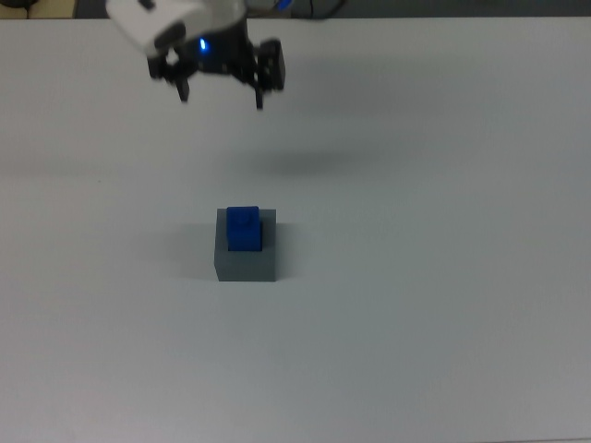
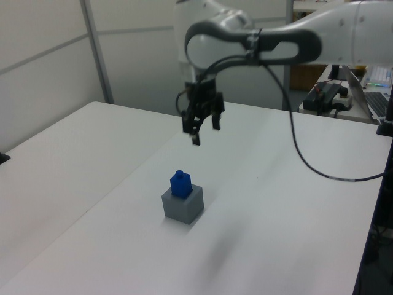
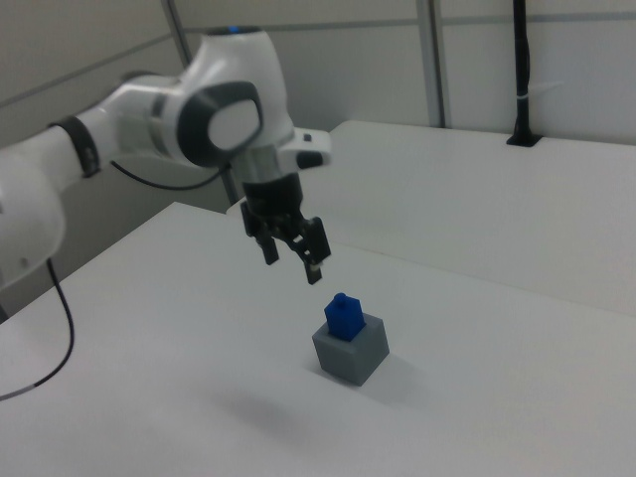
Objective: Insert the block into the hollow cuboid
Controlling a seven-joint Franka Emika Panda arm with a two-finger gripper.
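Blue block (image 1: 243,228) standing upright in the square recess of the grey hollow cuboid (image 1: 246,261), lower part sunk inside, upper part and a small top nub poking above the rim. Cuboid resting on a plain white table (image 1: 443,277), near the middle of the top view. Two-finger gripper (image 1: 222,94) raised well above and apart from both, at the top edge of the top view and up and to the right of the cuboid in the left view; fingers spread wide, holding nothing. Black cable (image 2: 295,141) looping down from the arm, hanging clear of the block. Task apparently done, block released in place. Remaining risks, as a judgement only: block possibly not seated to the bottom, since a fair share protrudes, so a bump to the table or a low sweep of the arm or the slack cable across the cuboid could tip or lift it out; a tight or skewed fit could leave it wedged on the recess wall. Depth of seating not visible from any view.
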